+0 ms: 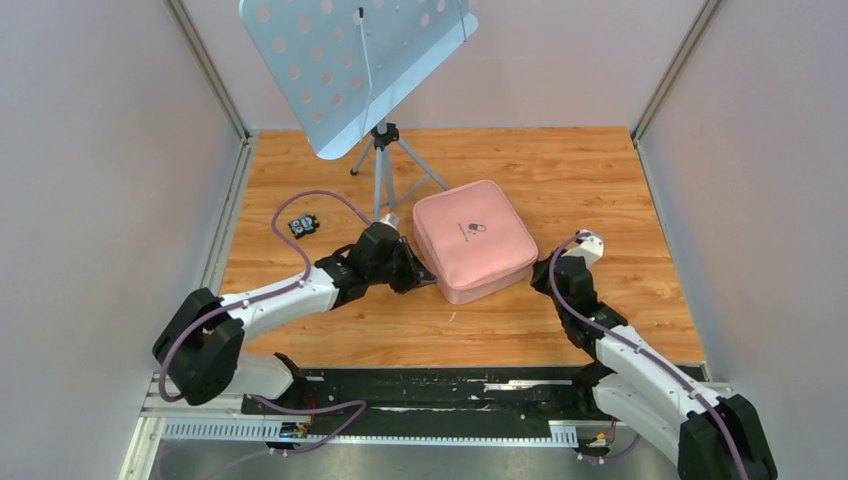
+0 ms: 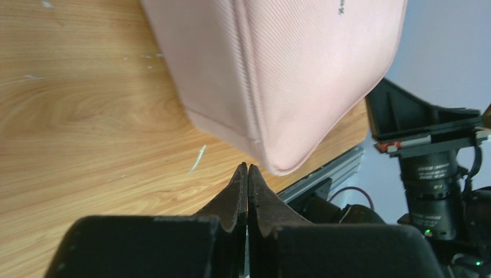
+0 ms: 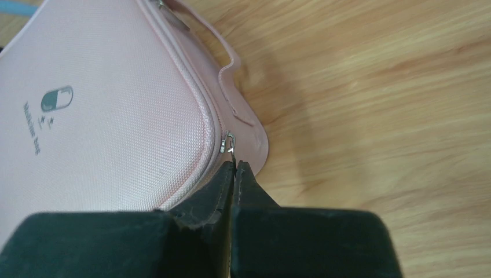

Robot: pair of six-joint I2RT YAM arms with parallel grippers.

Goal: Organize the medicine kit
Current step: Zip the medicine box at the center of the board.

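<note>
Zip work looks to be the step in hand: the medicine kit [image 1: 472,240] lies shut and flat on the wooden table [image 1: 590,170], at the middle of the top view with its lid and pill logo up, and each arm has its tips at one of the near corners

The right gripper [image 3: 233,165] is clenched, its fingers nearly together with only a sliver of a gap. In its wrist view the pink lid fills the left half of the frame. The small metal zip pull [image 3: 230,140] sits at the case's rounded corner near centre frame, just above the fingertips. Whether the pull's tab is nipped between them I cannot tell; it is too small. The zip seam along the visible lid edge looks closed

The left gripper [image 2: 248,169] is also clenched and grasps nothing. In its wrist view the kit's lower corner sits just above and to the right of the tips, very near. Contact cannot be made out

If the tab is caught, the next move probably calls for drawing it round the corner along the zip line. The left tips would brace the opposite corner, since a soft case is likely to slide or twist under the pull. If it is not caught, the right fingers must part and close on the tab first
</note>
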